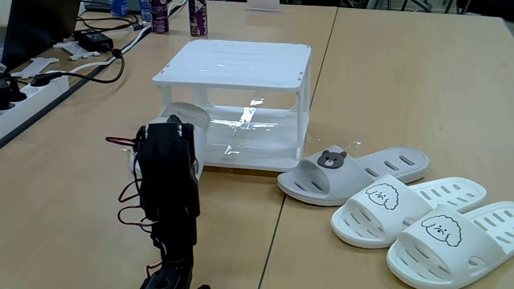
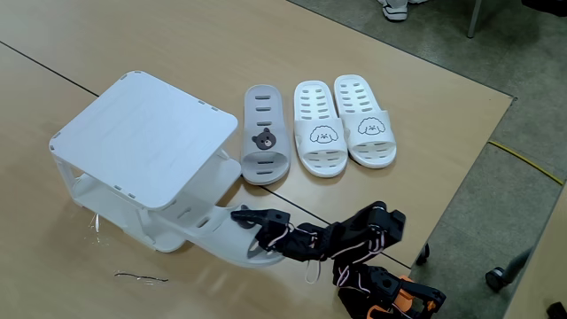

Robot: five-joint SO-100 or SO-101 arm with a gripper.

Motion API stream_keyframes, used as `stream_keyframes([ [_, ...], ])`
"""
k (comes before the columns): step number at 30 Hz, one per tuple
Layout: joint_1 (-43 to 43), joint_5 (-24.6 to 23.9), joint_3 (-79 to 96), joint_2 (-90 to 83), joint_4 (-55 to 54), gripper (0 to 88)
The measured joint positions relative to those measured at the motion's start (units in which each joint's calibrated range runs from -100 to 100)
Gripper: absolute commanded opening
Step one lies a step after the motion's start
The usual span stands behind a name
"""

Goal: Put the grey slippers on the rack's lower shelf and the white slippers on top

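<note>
One grey slipper (image 2: 232,237) was going onto the lower shelf (image 1: 265,136): in a fixed view it lay half under the flat top of the rack (image 2: 142,133), its toe end sticking out toward four o'clock. The gripper (image 2: 251,219) sat on that protruding end, fingers apparently clamped on the slipper's strap, though the dark fingers blurred together and I could not tell for certain. In the other fixed view the same slipper showed pale behind the arm, at the rack's left opening.

Its mate, the second grey slipper (image 1: 353,171), rested on the table just beside the rack at about four o'clock from it, close to the nearer of the white slippers (image 1: 408,210). Both white ones lay side by side, untouched, well clear of the top tier.

By my judgement, roughly a quarter was done: three slippers were left.
</note>
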Motion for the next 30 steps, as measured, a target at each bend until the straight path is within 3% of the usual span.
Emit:
stream_keyframes([
  [16, 1.1, 0.0, -60.7, 52.2, 0.4, 0.7],
  [30, 4.5, 0.0, -113.9, 78.4, 31.7, 0.7],
])
